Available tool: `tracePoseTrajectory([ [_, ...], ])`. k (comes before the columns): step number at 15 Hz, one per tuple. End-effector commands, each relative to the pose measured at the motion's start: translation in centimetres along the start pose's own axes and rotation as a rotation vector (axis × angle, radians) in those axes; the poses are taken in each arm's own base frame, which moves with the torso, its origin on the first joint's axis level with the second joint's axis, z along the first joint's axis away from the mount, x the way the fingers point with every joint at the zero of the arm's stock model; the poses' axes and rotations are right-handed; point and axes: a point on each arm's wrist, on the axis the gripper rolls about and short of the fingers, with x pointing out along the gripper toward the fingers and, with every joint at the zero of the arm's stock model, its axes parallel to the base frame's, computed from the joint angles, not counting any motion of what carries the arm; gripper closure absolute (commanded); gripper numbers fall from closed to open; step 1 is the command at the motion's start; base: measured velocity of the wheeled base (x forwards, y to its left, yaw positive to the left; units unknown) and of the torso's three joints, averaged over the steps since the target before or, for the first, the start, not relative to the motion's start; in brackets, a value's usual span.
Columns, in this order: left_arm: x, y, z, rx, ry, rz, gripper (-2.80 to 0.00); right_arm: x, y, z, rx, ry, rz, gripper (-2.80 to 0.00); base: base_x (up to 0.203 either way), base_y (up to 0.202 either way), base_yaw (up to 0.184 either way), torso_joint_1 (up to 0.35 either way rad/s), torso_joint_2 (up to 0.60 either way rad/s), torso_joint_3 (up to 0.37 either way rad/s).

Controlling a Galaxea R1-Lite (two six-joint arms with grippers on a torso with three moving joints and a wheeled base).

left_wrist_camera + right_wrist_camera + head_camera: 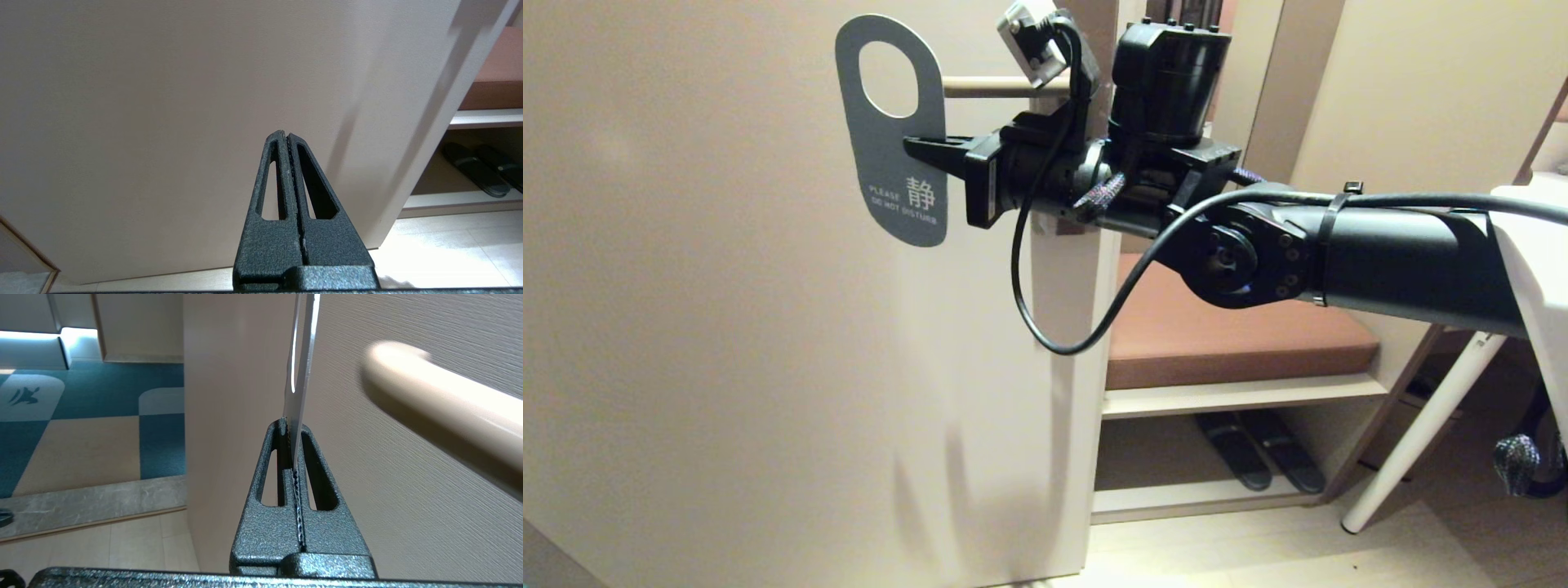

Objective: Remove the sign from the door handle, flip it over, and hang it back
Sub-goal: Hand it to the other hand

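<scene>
One edge of the sign (pixel 892 131) is pinched by the right gripper (pixel 913 147), its long axis upright, hole clear of and left of the door handle (pixel 1005 86) tip.

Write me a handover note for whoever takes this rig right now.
Right gripper: shut on the sign, pinching its edge.
Left gripper: shut, empty, facing the door.
Sign: off the door handle, held beside the lever's free end, grey "do not disturb" face toward the head camera.
Done: sign removed.
Left: turn it over, hang it back.
</scene>
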Motion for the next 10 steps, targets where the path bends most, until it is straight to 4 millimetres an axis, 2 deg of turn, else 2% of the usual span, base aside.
tracePoseTrajectory([
  [1, 0.0, 0.0, 0.0, -0.001, 0.000, 0.000, 0.00, -0.3, 0.1, 0.6, -0.006, -0.010, 0.000, 0.00, 0.000, 0.000, 0.000, 0.000, 0.00, 0.000],
  [6, 0.0, 0.0, 0.0, -0.001, 0.000, 0.001, 0.00, -1.5, 0.7, 2.7, -0.013, -0.030, 0.001, 0.00, 0.000, 0.000, 0.000, 0.000, 0.00, 0.000],
  [10, 0.0, 0.0, 0.0, -0.001, 0.000, 0.001, 0.00, -3.0, 1.5, 3.6, -0.004, -0.011, 0.000, 0.00, 0.000, 0.000, 0.000, 0.000, 0.00, 0.000],
])
